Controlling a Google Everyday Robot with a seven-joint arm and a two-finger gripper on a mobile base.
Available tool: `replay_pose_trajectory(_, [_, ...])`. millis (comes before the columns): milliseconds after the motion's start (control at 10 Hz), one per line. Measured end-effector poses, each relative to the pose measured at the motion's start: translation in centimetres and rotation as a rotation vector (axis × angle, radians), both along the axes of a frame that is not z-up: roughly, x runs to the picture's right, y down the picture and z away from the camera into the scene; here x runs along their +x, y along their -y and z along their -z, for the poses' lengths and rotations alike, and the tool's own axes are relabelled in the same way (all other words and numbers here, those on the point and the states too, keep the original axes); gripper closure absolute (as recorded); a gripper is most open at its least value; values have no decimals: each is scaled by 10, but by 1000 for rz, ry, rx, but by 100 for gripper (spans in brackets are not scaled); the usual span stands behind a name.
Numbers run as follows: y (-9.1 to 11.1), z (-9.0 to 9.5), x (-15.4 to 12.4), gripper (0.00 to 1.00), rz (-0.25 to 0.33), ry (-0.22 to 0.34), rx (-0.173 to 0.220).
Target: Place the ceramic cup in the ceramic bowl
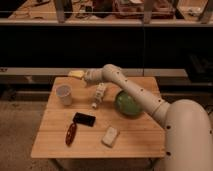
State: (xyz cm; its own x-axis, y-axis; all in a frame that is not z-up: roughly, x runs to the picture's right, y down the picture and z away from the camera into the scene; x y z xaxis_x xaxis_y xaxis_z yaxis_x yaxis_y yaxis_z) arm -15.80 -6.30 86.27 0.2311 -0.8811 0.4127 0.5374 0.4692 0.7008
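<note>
The white ceramic cup (64,94) stands upright on the left part of the wooden table (135,137). The dark green ceramic bowl (128,104) sits on the right part of the table, partly behind my arm. My gripper (76,74) is over the table's far edge, above and to the right of the cup and well left of the bowl. It is not touching the cup.
A white bottle-like object (99,95) lies between cup and bowl. A black phone-like slab (84,119), a dark red elongated object (71,133) and a white block (110,136) lie near the front. A dark counter runs behind the table.
</note>
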Motion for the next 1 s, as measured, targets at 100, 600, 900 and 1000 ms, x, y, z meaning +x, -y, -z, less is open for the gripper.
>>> replay_pose_trajectory(100, [-5,1,-5,20,-5,11,-10])
replay_pose_trajectory(600, [-34,2,-29,20,45,45,-35])
replay_pose_trajectory(900, [-40,-4,-36,20,72,42,-36])
replay_pose_trajectory(1000, [-40,-6,-37,20,77,41,-35])
